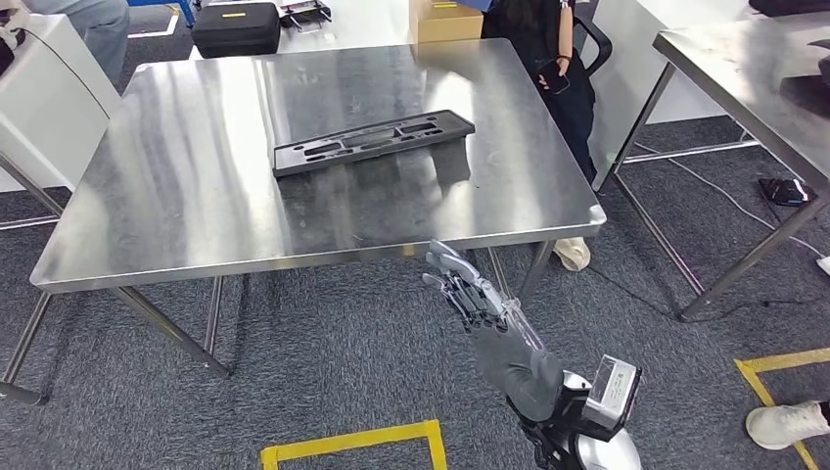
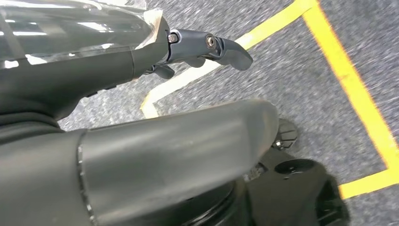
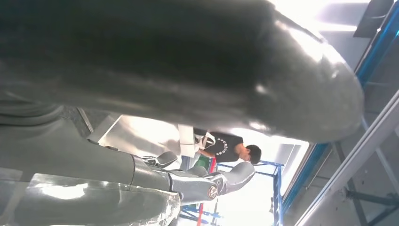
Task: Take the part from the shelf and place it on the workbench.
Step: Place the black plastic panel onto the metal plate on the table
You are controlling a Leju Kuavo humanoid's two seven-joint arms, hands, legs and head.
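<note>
The part (image 1: 372, 142), a long flat black plastic frame with cut-outs, lies on the steel workbench (image 1: 176, 206) near its middle, with nothing touching it. My right hand (image 1: 494, 328) is raised below the bench's front edge, fingers stretched out and spread, holding nothing. In the right wrist view its thick thumb (image 3: 197, 61) and lighter fingers (image 3: 207, 181) are apart and empty. My left hand (image 2: 155, 117) hangs over the carpet; its thumb (image 2: 188, 146) and fingers (image 2: 211, 47) are spread with nothing between them.
A second steel table (image 1: 744, 59) stands at the right. A person in dark clothes (image 1: 548, 59) sits behind the workbench, near a cardboard box (image 1: 445, 20) and a black case (image 1: 235, 27). Yellow floor tape (image 1: 352, 441) and someone's shoe (image 1: 783, 423) lie close by.
</note>
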